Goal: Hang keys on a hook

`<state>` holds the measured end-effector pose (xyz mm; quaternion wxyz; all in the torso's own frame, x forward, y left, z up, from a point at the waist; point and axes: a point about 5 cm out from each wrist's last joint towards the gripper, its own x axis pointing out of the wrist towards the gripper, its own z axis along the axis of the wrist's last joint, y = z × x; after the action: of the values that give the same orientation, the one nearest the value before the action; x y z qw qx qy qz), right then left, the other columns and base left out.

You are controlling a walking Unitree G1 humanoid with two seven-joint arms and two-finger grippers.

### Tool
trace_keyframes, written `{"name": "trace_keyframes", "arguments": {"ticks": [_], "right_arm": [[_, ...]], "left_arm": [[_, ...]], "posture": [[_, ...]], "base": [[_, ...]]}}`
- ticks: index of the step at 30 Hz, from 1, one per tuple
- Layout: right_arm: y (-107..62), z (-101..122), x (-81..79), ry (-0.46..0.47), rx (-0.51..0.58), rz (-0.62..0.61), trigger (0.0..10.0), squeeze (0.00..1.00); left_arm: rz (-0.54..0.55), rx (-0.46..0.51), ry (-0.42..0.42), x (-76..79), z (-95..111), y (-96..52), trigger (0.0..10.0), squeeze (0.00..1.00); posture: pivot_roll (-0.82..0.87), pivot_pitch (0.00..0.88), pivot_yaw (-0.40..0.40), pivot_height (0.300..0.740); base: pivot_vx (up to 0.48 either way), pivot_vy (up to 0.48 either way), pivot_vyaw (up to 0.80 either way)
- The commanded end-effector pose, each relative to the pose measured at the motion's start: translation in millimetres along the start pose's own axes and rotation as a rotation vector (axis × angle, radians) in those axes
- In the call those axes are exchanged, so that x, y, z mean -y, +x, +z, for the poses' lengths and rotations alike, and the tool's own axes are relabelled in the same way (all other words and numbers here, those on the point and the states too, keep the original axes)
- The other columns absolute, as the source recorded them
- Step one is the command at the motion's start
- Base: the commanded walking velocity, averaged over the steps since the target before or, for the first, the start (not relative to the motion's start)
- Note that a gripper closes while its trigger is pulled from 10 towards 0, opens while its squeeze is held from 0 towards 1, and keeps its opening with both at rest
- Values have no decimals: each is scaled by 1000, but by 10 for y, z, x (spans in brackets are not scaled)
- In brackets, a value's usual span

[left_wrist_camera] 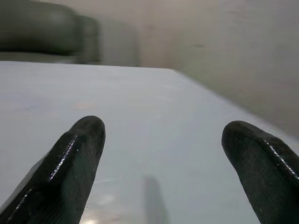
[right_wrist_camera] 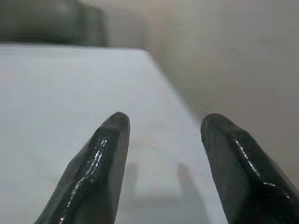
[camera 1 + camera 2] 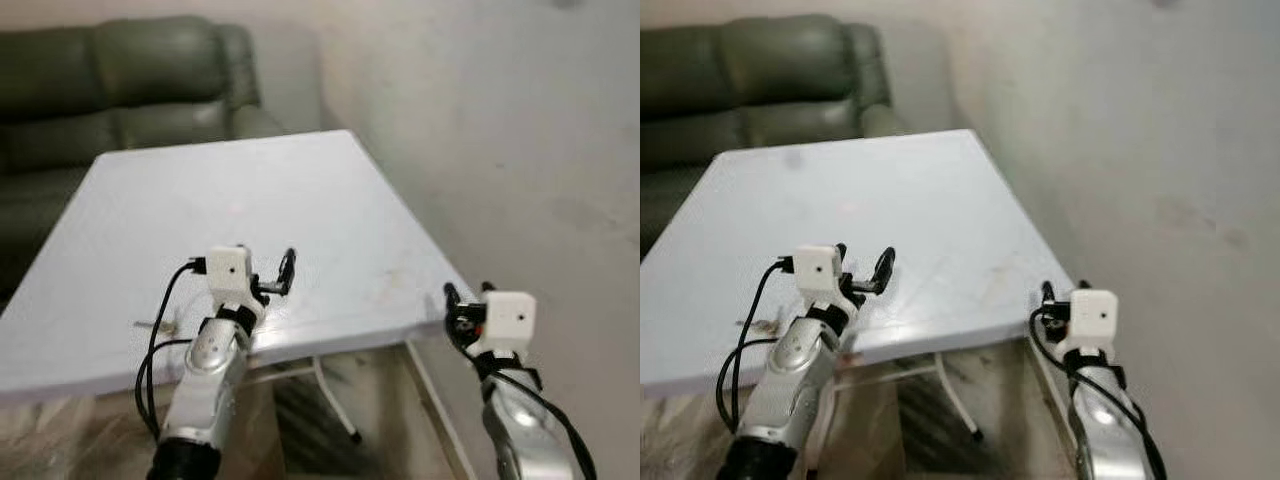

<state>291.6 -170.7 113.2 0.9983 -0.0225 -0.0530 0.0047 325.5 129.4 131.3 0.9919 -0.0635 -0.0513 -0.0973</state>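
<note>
Both claws spread w/ nothing held, left gripper (image 3: 283, 272) over the white table (image 3: 300, 200) near edge, right gripper (image 3: 466, 296) by its corner; small keys on the table beside the left arm, no hook visible; keys prob light, stiff, jangly, so best pinched at the ring.

The table (image 3: 300, 200) top looks smooth and faintly glossy, the sofa (image 3: 120, 80) like creased leather, the wall (image 3: 520, 120) matt.
</note>
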Motion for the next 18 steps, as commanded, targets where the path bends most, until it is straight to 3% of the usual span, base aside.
{"name": "trace_keyframes", "arguments": {"ticks": [1, 5, 18], "right_arm": [[-25, -51, 58, -6, -28, -8, 10000, 0], [-22, -38, 68, -10, -21, 2, 10000, 0], [-29, -24, 78, 35, -14, 8, 10000, 0]], "left_arm": [[-12, 14, -4, 38, 26, 17, 10000, 0], [-10, 7, -24, 35, 12, 21, 10000, 0], [-7, -1, -72, 67, -12, 25, 10000, 0]], "posture": [[-8, 29, -16, 740], [-9, 31, -19, 740], [-16, 30, -21, 740]], "base": [[0, 0, 800], [0, 0, 800], [0, 0, 0]]}}
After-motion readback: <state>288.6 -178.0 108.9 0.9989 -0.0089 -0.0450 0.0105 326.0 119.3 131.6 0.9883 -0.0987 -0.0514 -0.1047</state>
